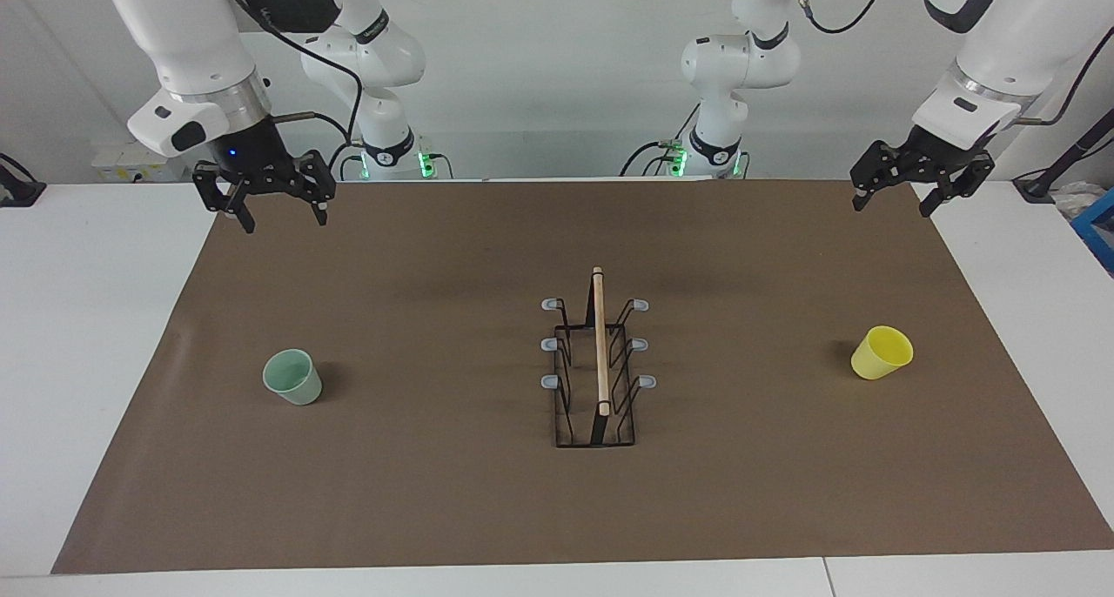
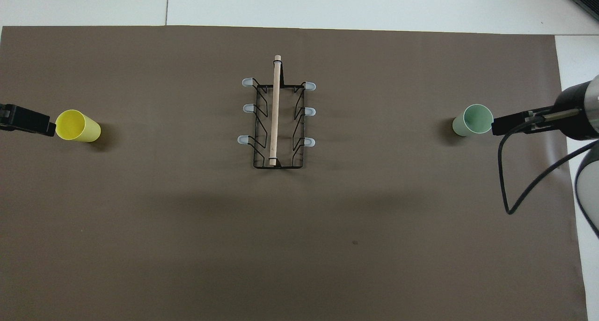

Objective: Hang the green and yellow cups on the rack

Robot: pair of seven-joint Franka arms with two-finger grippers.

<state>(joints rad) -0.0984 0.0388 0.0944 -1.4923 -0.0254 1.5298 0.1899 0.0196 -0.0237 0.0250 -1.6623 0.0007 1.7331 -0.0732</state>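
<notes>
Black wire rack with wooden rod (image 1: 597, 362) frame centre, mint green plastic cup (image 1: 293, 377) lower left, yellow plastic cup (image 1: 881, 352) right, right gripper (image 1: 277, 217) upper left, left gripper (image 1: 893, 202) upper right, both wide open, empty.

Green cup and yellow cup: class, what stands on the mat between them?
The rack stands between the green cup and yellow cup; both views show it.

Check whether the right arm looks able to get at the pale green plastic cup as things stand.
Probably yes. The pale green plastic cup stands upright and alone on the brown mat at the right arm's end, and the right pincer hangs open above the mat with nothing between them.
</notes>
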